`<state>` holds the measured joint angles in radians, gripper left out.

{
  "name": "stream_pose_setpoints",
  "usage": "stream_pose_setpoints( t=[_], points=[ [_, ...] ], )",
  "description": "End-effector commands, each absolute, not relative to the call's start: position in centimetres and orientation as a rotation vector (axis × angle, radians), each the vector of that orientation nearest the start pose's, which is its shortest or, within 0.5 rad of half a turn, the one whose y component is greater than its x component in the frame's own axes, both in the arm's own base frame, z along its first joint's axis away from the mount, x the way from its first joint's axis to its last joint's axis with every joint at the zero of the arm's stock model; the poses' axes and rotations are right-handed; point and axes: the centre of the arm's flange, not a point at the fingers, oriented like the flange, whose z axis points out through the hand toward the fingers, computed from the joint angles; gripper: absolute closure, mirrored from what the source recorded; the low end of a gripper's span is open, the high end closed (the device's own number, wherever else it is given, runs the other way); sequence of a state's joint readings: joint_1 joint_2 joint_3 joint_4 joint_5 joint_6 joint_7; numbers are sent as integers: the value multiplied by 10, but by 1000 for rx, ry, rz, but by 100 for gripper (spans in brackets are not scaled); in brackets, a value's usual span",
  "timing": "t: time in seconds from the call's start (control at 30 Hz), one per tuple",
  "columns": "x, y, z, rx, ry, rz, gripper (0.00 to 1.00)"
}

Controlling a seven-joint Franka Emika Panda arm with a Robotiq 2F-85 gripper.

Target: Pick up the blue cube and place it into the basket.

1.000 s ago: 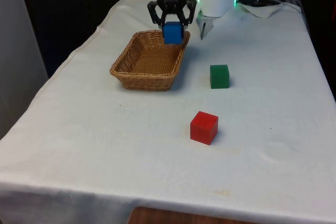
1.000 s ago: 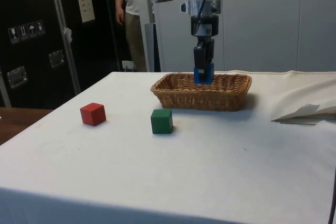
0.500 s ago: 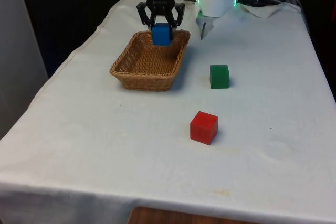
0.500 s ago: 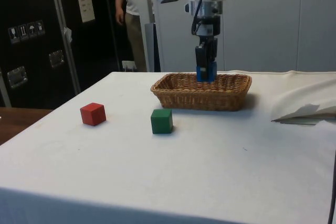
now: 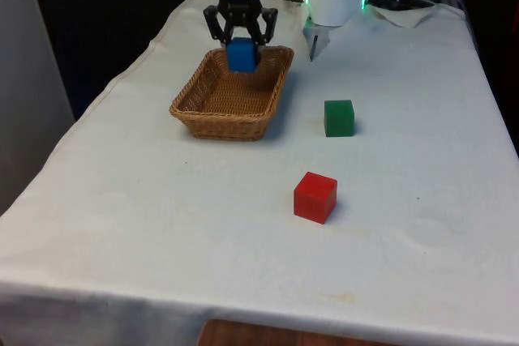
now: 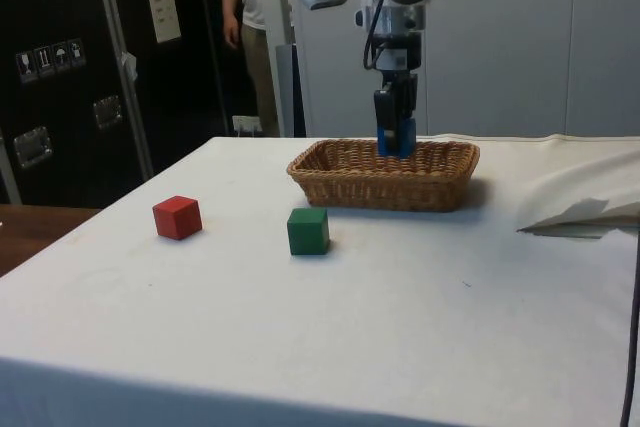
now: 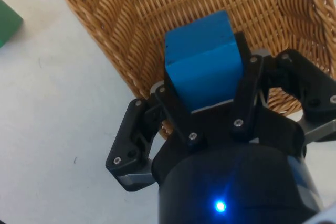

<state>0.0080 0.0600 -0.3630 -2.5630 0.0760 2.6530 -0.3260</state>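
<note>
In the front view, the woven basket [image 5: 229, 96] sits left of centre in the upper half of the frame, on the white cloth of the counter [image 5: 162, 224]. Right above its far rim, the end effector [image 5: 240, 38] hangs with its two black fingers clamped on the blue cube [image 5: 241, 53], one on each side. The cube's bottom edge overlaps the basket's back wall in this view, so I cannot tell from here whether it touches the wicker or is just above it. The arm above the end effector is cut off by the top of the frame. Further right, at mid-height, a green cube [image 5: 339, 117] stands alone on the cloth, well apart from the basket. Lower down, near the middle of the frame, is a red cube [image 5: 315, 196].

In the side view, the red cube [image 6: 177, 217] is at the left, the green cube [image 6: 308, 230] is nearer the centre, and the basket [image 6: 383, 175] is just behind it. The end effector [image 6: 396, 139] points straight down over the basket's far part, and the blue cube [image 6: 397, 141] is partly hidden behind the near finger, above the near rim. At the upper left of that frame, behind the counter, a person [image 6: 250, 17] stands, cut off at the head by the frame's edge.

From the wrist camera, the blue cube [image 7: 202, 61] is gripped between the fingers [image 7: 173, 114], with the basket [image 7: 131, 30] weave behind it and a sliver of the green cube [image 7: 8, 22] at the frame's edge.
</note>
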Motion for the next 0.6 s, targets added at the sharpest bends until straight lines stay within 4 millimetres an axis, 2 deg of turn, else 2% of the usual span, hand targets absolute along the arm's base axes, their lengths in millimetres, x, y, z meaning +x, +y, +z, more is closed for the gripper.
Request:
stream_pose_setpoints(
  t=[0.0,0.57],
  points=[
    [425,-163,245,-3131,156,-58,98],
    [426,-166,210,-3135,240,-29,98]
  ],
)
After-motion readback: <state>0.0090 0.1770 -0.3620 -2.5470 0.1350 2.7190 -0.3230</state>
